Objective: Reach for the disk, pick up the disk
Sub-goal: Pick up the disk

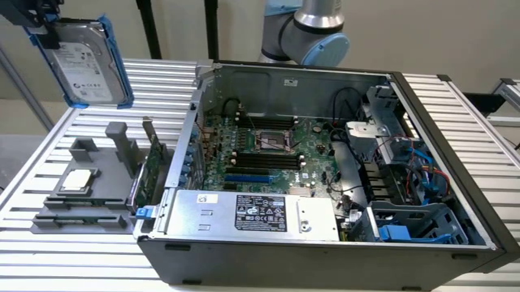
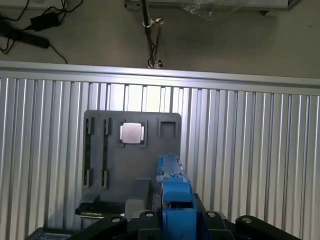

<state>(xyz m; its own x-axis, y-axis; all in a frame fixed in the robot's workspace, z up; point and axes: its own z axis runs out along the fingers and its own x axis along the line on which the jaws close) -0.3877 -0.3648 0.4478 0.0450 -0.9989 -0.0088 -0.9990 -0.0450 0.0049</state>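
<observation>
Hand (image 1: 46, 30) clamped on disk (image 1: 85, 58), held clear above counter (image 1: 65, 258) at upper left; pick-up looks done, needs only a steady grip.

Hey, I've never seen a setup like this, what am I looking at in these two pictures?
This is a robot arm with a gripper, a clamp-like hand. One picture comes from a camera off the arm; the other from a camera on its wrist, looking down at the slatted metal table. On that table sit an open computer case and a grey holder with a small processor chip. The gripper holds the disk, a hard drive in a blue carrier, up in the air at the exterior view's left, above the holder.
</observation>
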